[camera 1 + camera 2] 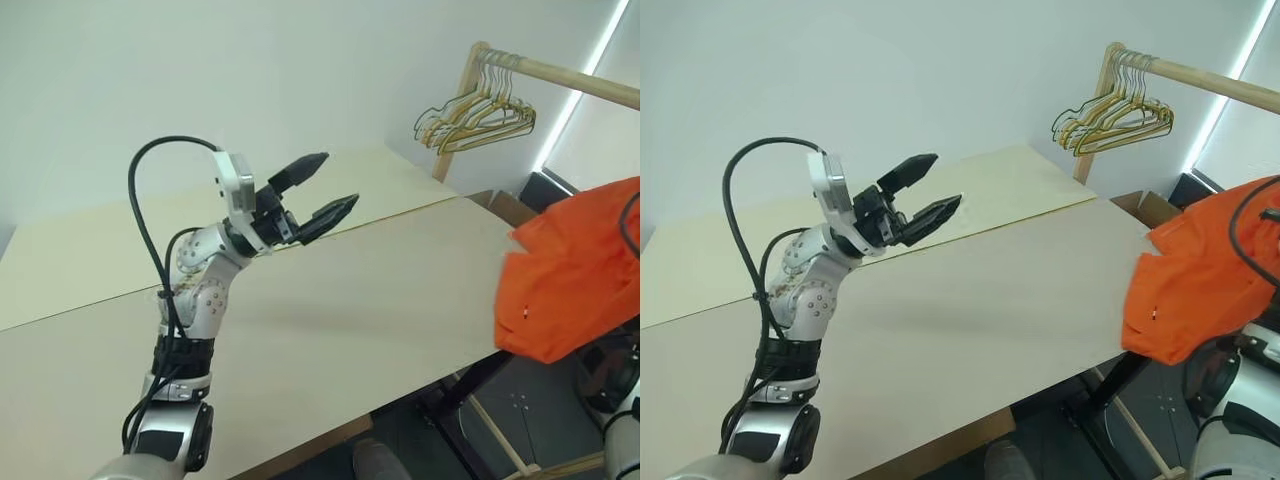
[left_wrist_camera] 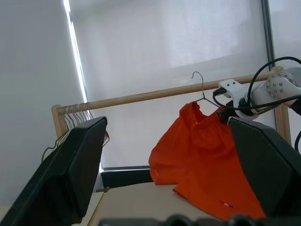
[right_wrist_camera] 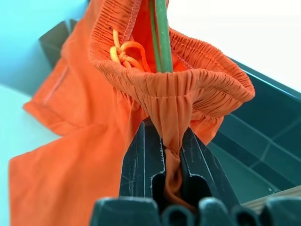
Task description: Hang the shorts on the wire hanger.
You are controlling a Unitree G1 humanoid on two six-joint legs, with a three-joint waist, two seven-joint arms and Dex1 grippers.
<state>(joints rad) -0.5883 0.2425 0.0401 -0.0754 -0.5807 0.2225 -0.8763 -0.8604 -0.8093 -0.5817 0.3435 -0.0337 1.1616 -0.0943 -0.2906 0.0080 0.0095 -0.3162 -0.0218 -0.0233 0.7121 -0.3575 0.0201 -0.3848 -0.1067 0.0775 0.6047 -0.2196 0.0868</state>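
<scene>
Left gripper [image 1: 318, 190] held up over the pale table [image 1: 330, 310], jaws wide apart, nothing between them. Right gripper [image 3: 164, 155] clamped on the gathered waistband of the shorts [image 1: 572, 275]; the right wrist view shows the pinch close up, fabric squeezed between the two black fingers [image 3: 138, 160], an orange drawstring knot [image 3: 123, 51] inside the waistband and the green wire of the wire hanger [image 3: 162, 35] running through the waist opening. The head views give none of that detail: there the shorts hang as an orange bundle off the table's far right edge, in the air, not lying on the tabletop.

The left wrist view shows what the head views cut off: the silvery hook [image 2: 200, 84] standing above the shorts, up by the wooden rail [image 2: 160, 95]; cannot tell if it touches it. The right arm's white wrist [image 2: 235, 94] sits beside the waistband.

A bunch of yellow-gold hangers [image 1: 478, 118] hangs at the rail's end, well apart from the shorts. A black cable [image 1: 140, 200] loops off the left arm. A cardboard box [image 1: 508, 207] sits behind the table corner
</scene>
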